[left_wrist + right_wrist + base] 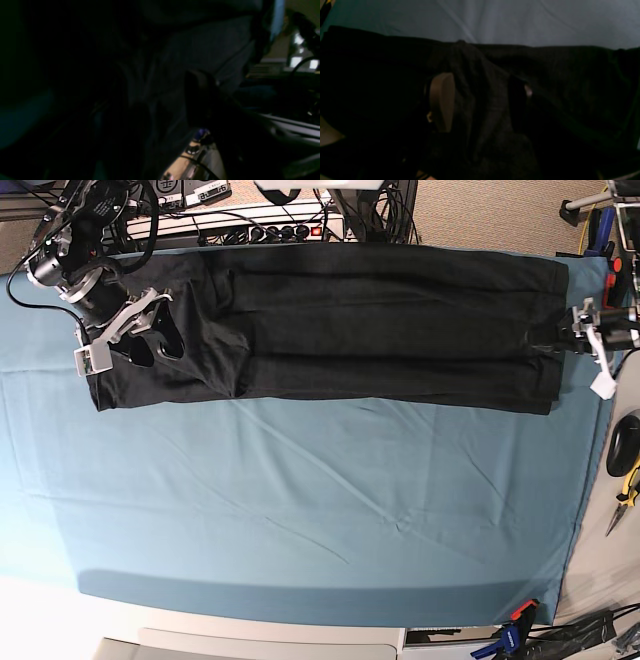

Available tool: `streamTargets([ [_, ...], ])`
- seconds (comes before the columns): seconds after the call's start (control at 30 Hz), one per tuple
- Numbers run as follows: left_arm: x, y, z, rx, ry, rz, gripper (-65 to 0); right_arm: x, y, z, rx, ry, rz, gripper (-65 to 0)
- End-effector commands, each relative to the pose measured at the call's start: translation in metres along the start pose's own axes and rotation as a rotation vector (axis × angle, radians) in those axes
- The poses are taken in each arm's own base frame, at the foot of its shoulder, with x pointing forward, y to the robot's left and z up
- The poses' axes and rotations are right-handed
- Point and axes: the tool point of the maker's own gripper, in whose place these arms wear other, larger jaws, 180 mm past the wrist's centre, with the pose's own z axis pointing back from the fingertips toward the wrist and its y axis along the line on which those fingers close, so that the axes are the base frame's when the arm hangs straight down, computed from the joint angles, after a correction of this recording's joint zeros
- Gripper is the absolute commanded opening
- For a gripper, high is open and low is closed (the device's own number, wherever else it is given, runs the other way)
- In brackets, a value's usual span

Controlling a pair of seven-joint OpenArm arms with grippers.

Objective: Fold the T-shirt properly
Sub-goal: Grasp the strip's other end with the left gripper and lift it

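Note:
The black T-shirt (pixel 380 320) lies as a long flat band across the far side of the teal table cover (pixel 300 500). My right gripper (pixel 155 345) stands over the shirt's left end. In the right wrist view its jaws (pixel 482 80) are apart, with a raised ridge of the black T-shirt (pixel 570 75) running between the brown pad (pixel 442 100) and the dark finger. My left gripper (pixel 560 332) sits at the shirt's right edge. The left wrist view is very dark: black T-shirt cloth (pixel 212 45) fills it, and one dark finger (pixel 197 100) shows against it.
A power strip and cables (pixel 250 225) run along the far table edge behind the shirt. Yellow-handled pliers (pixel 625 485) and a black object (pixel 622 445) lie off the table's right side. A clamp (pixel 520 615) grips the near right corner.

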Motion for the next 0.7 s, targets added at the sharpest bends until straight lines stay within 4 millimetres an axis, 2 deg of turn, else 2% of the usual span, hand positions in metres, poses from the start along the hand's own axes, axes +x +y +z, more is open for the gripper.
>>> streamTargets([
  [0.0, -0.008, 0.005, 0.002, 0.034, 0.054, -0.008, -30.0, 0.014, 0.001, 0.003, 0.007, -0.048, 0.021, -31.0],
  [0.2, -0.009, 0.000, -0.009, 0.004, 0.046, -0.009, -30.0, 0.014, 0.002, 0.003, 0.007, -0.049, 0.019, -31.0],
  [0.4, -0.001, -0.005, -0.014, -0.017, 0.004, -0.023, -30.0, 0.014, 0.002, 0.003, 0.007, -0.049, 0.019, -31.0],
  [0.67, 0.025, -0.003, 0.000, -0.014, -0.142, -0.011, -30.0, 0.013, 0.002, 0.002, 0.008, -0.050, 0.016, -31.0],
])
